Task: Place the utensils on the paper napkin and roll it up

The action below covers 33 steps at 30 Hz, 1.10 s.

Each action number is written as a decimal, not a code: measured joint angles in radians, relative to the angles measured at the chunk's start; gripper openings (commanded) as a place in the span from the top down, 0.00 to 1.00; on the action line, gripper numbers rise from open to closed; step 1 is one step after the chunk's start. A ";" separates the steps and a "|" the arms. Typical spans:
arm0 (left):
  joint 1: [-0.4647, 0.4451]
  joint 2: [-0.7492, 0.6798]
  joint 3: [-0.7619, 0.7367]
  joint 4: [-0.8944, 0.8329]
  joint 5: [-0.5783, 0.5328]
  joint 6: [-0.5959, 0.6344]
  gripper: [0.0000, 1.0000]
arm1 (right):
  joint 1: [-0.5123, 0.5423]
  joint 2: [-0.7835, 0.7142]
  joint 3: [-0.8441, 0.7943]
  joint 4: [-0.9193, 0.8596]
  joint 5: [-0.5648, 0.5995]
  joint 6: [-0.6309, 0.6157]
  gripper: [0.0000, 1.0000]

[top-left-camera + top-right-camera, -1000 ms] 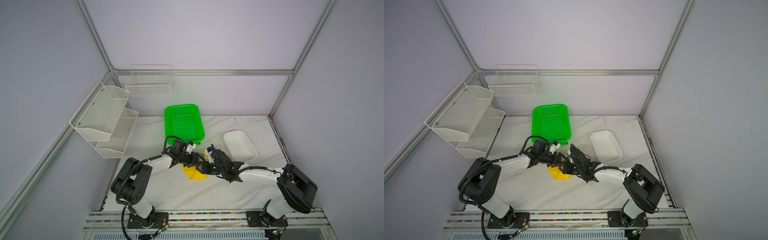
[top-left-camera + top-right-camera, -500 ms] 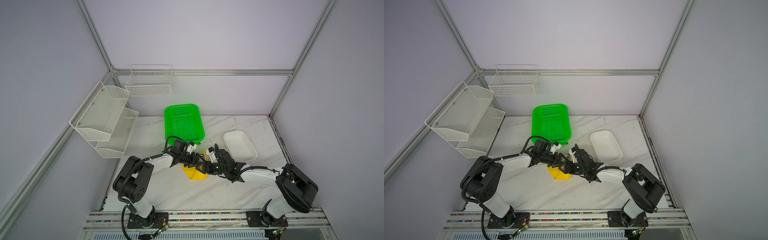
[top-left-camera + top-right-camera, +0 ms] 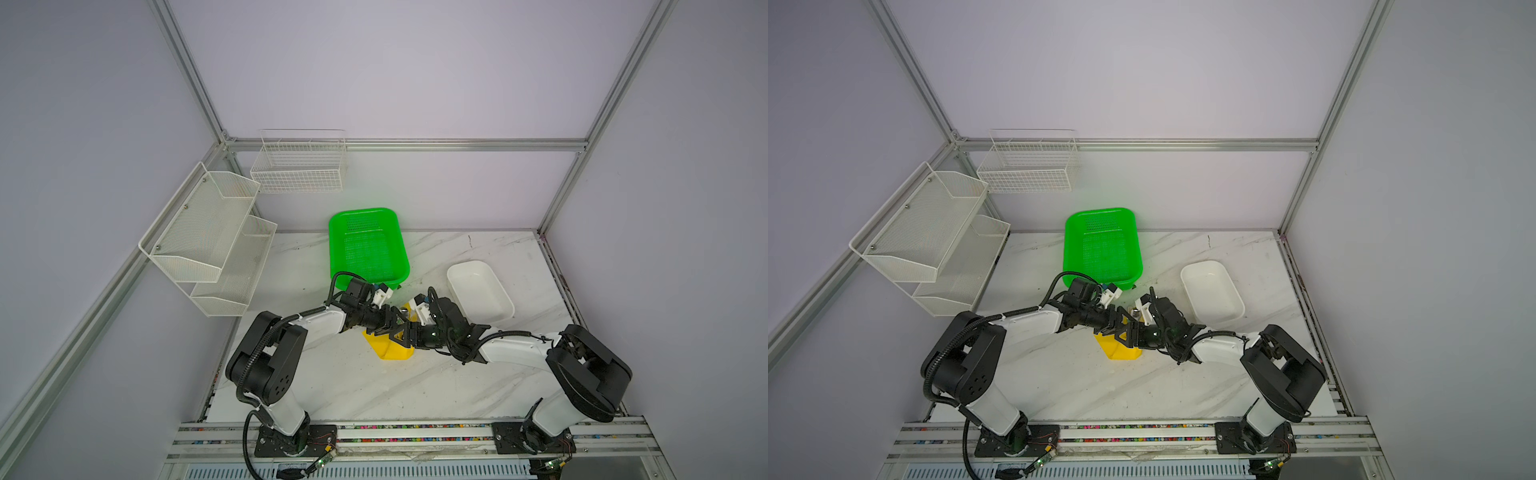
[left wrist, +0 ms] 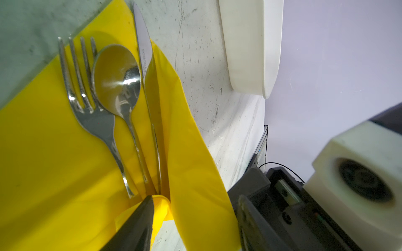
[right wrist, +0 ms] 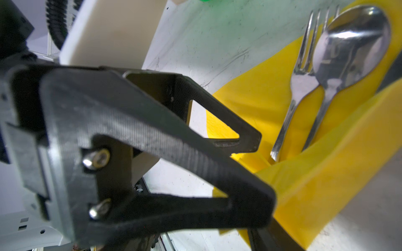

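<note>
White links, black joints, black cables, black triangular fingers.

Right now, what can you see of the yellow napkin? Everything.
The napkin is a thin, smooth, bright yellow sheet on the marble table, near the green basket. Most lies flat; one side is lifted and folded up beside the knife. Fork, spoon and knife rest on it side by side, fork tines and knife tip past its edge. The left gripper touches a curled bit at the handle ends.
</note>
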 measured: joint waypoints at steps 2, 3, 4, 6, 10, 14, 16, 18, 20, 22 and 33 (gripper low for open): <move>0.000 0.000 0.000 -0.005 -0.005 0.008 0.41 | 0.000 0.003 0.000 0.002 -0.002 0.000 0.33; 0.000 0.000 0.001 -0.010 -0.006 0.014 0.42 | 0.000 0.005 0.000 0.002 -0.002 0.000 0.33; 0.000 0.000 0.003 -0.017 -0.007 0.018 0.44 | 0.000 0.007 0.000 0.002 -0.002 0.000 0.33; 0.000 0.000 0.007 -0.027 -0.009 0.030 0.49 | -0.001 0.009 0.000 0.002 -0.003 0.000 0.33; 0.000 0.000 0.018 -0.059 -0.021 0.059 0.61 | -0.003 0.009 0.000 0.003 -0.003 0.002 0.33; 0.000 0.000 0.030 -0.099 -0.047 0.091 0.69 | -0.005 0.009 0.000 0.010 -0.003 0.004 0.33; 0.000 0.000 0.033 -0.111 -0.060 0.098 0.69 | -0.005 0.009 0.000 0.010 -0.002 0.006 0.34; 0.000 0.000 0.033 -0.119 -0.070 0.103 0.69 | -0.005 0.009 0.000 0.011 -0.001 0.008 0.34; 0.000 0.000 0.033 -0.126 -0.082 0.109 0.69 | -0.005 0.009 -0.001 0.010 0.002 0.011 0.34; 0.000 0.000 0.033 -0.129 -0.089 0.111 0.69 | -0.005 0.008 -0.005 0.014 0.006 0.016 0.34; 0.002 -0.025 0.033 -0.115 -0.109 0.109 0.60 | -0.006 0.006 -0.008 0.031 0.037 0.042 0.34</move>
